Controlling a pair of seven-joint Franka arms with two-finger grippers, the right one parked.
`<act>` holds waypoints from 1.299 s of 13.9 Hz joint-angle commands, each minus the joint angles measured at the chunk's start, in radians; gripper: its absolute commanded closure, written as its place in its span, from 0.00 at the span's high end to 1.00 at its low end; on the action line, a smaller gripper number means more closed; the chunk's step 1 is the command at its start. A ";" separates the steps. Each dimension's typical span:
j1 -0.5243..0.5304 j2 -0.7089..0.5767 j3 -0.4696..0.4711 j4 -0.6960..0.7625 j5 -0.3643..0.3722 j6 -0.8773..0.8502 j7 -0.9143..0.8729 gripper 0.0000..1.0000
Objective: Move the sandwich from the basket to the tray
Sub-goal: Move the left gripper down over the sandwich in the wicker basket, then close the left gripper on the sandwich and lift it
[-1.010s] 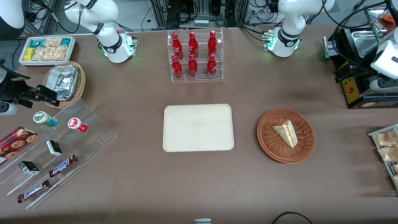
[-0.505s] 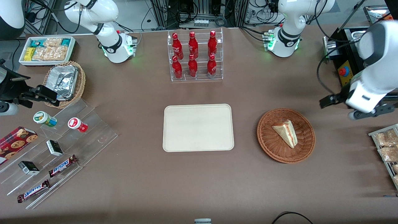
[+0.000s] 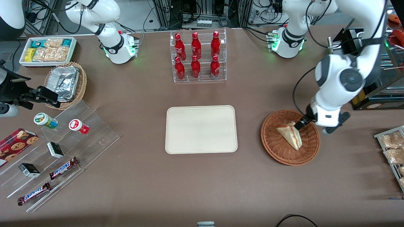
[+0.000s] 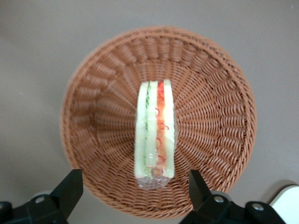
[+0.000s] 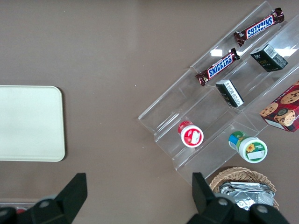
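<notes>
The sandwich (image 3: 289, 136), a wrapped triangular wedge of white bread with red and green filling, lies in the round reddish-brown wicker basket (image 3: 277, 148). In the left wrist view the sandwich (image 4: 155, 133) sits in the middle of the basket (image 4: 93, 107), filling edge up. My left gripper (image 3: 307, 124) hovers above the basket's rim, just beside the sandwich, open and empty; its black fingers (image 4: 70, 186) stand wide apart either side of the sandwich's end (image 4: 135, 191). The cream-white tray (image 3: 201, 129) lies bare at the table's middle, toward the parked arm from the basket.
A clear rack of red bottles (image 3: 197, 56) stands farther from the camera than the tray. A wire rack of snack bags (image 3: 393, 148) sits at the working arm's table edge. A black machine (image 3: 363, 47) stands near the working arm's base. Snack shelves (image 3: 47, 151) lie toward the parked arm's end.
My left arm has swung in from the table's edge and come down over the basket; the gripper now hangs above the sandwich. Sandwich, basket and tray have not moved.
</notes>
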 commanded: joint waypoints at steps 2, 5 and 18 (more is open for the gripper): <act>-0.023 0.040 0.006 -0.022 0.014 0.046 -0.034 1.00; -0.024 0.080 0.006 -0.027 0.034 0.051 -0.035 1.00; -0.026 0.105 0.004 0.010 0.034 0.091 -0.057 0.00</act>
